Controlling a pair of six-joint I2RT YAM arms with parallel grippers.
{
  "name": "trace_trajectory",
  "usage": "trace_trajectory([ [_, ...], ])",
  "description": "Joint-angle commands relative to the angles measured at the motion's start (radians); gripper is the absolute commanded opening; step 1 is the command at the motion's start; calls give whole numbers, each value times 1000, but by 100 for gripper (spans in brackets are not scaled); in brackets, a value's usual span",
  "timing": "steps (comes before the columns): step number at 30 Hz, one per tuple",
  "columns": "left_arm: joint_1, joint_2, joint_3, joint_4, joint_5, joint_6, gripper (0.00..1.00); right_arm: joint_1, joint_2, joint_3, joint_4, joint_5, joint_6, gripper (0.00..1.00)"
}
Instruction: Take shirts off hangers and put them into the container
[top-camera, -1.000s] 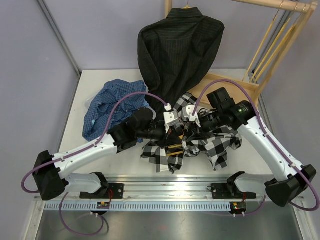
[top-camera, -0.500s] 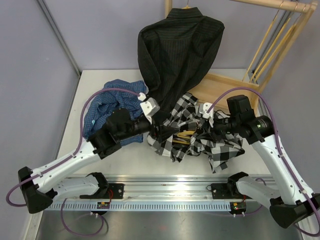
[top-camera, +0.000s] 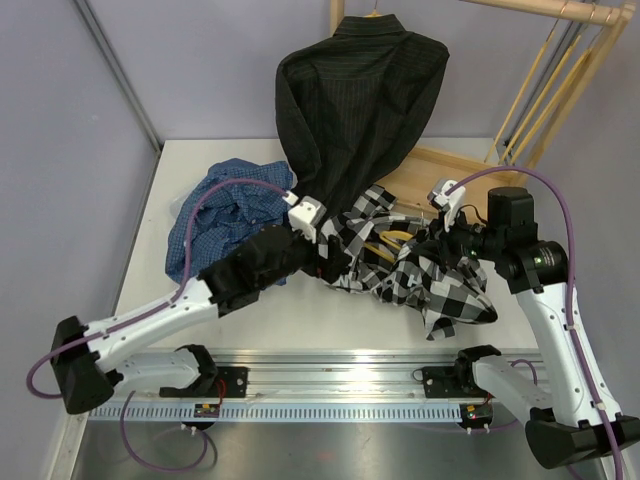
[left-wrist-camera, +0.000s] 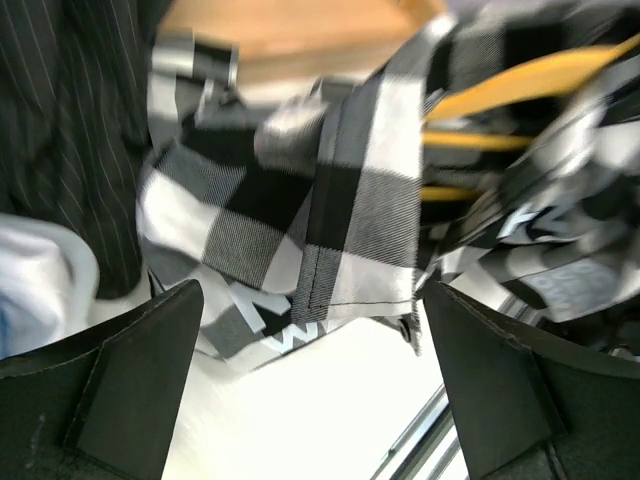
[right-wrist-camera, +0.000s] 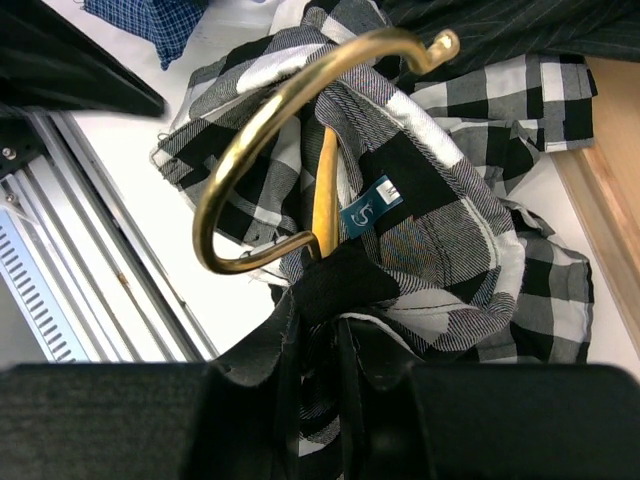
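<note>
Two states: left gripper (left-wrist-camera: 310, 300) spread wide, empty, facing the checked shirt (left-wrist-camera: 365, 205); right gripper (right-wrist-camera: 340, 365) pinched on its cloth by the hanger (right-wrist-camera: 326, 190).

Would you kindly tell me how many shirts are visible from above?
3: black pinstriped shirt hanging at the back; black-and-white checked shirt lying in the middle; blue checked shirt crumpled at left. Others may be hidden.
</note>
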Motion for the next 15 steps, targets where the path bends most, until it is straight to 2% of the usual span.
trace_trajectory([
  [1, -26, 88, 63, 31, -115, -81, 96, -9, -7, 30, 59, 0, 53, 0],
  [6, -45, 245, 222, -29, -135, -73, 92, -9, -13, 31, 42, 10, 48, 0],
  [9, -58, 291, 251, -69, -144, -81, 90, -9, -26, 24, 49, 41, 50, 0],
  [15, -65, 224, 189, -40, -62, -151, 93, -9, -29, 1, 91, 116, 76, 0],
])
